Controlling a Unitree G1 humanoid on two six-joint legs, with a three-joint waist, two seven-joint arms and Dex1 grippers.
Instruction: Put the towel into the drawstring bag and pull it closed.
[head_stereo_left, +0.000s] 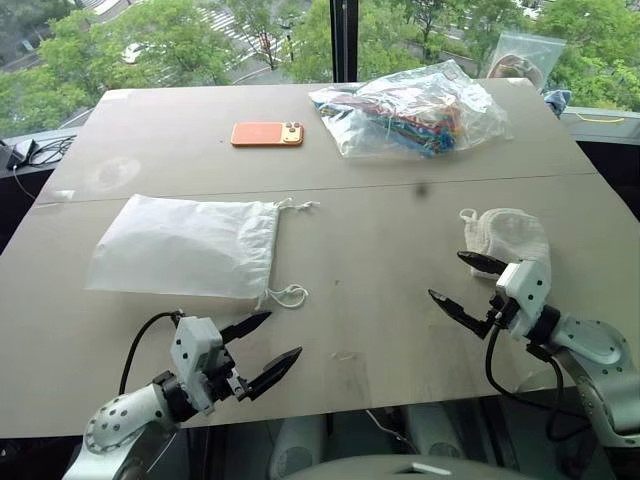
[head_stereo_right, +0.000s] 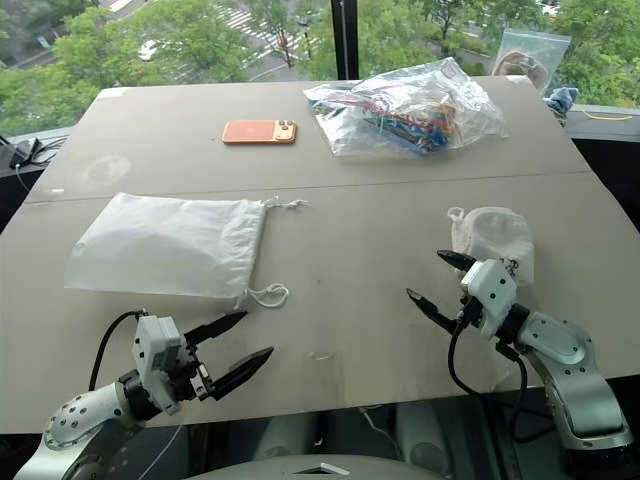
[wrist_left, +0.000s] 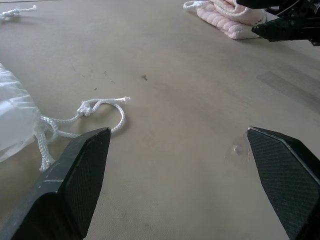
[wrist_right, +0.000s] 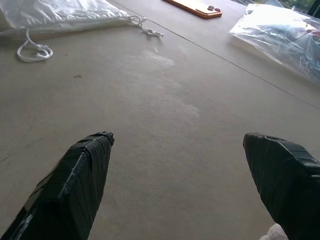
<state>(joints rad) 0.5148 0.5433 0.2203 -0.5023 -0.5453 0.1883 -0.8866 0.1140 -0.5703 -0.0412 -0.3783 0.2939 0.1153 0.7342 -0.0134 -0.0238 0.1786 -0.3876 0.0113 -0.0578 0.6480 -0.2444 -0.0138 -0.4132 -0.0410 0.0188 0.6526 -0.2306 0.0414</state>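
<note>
Your left gripper (head_stereo_left: 262, 349) stands with its two black fingers spread wide and empty, hovering over the desk's near edge toward the left corner; just beyond its fingertips lies one knotted white cord loop (wrist_left: 85, 114) of the drawstring bag (head_stereo_left: 190, 247), a white, thin, semi-sheer rectangular fabric pouch lying flat on the left half of the desk, its gathered mouth turned toward the middle. You can count two cord ends at that mouth: the near loop by your left gripper and a second short knotted tail (head_stereo_left: 297, 206) at the far corner of the mouth. Your right gripper (head_stereo_left: 467, 280) is likewise spread wide with nothing between its two fingers, over the right side of the desk near the front edge, pointing toward the middle. Right behind its upper finger sits the one towel (head_stereo_left: 510, 234), a small off-white ribbed terry cloth bunched into a lump, close to the desk's right edge and well apart from the bag. Farther out, toward the far edge, you have one orange rectangular phone (head_stereo_left: 267, 134) lying flat left of centre, and one clear plastic bag of colourful items (head_stereo_left: 415, 108) right of centre. The tan desk (head_stereo_left: 380, 260) itself shows one seam running across its width between the phone and the bag.
</note>
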